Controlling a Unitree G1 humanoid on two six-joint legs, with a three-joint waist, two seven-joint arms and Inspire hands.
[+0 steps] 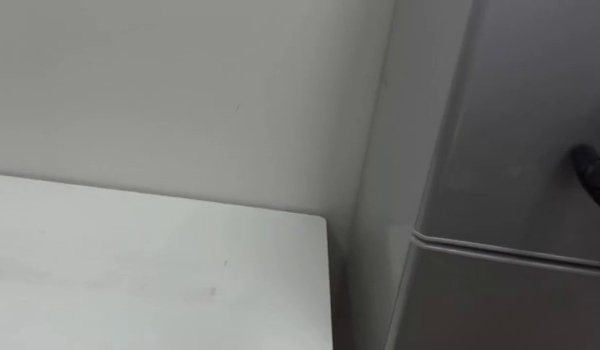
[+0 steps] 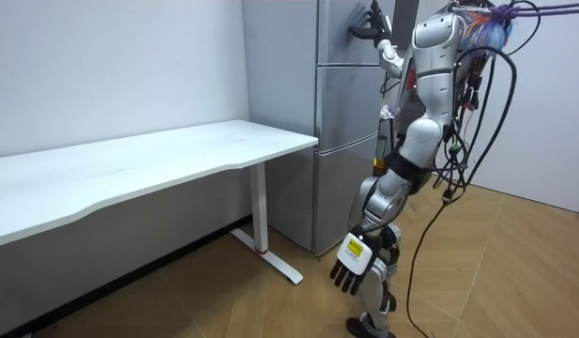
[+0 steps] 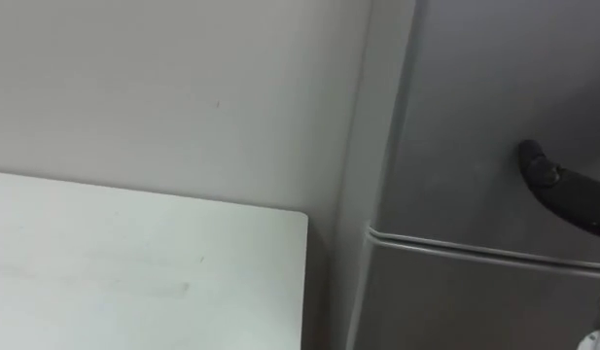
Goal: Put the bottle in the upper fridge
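- The room view shows the robot standing right in front of a tall grey fridge (image 2: 341, 141), facing it; its left hand (image 2: 353, 266) hangs low by its leg, fingers loose and straight, holding nothing.
- The right hand (image 2: 369, 23) is up high on the upper fridge door (image 2: 338, 33); the eye views show it close up, as a dark finger (image 3: 557, 187) coming in from the right, stretched out, its tip on that door.
- Count: one fridge with three doors, all closed; one white table (image 1: 134, 262) just beside it on the robot's left; two hands.
- The upper door is plain, smooth and grey; a thin line parts it from the middle door (image 3: 455, 301); where the bottle is, I cannot tell.
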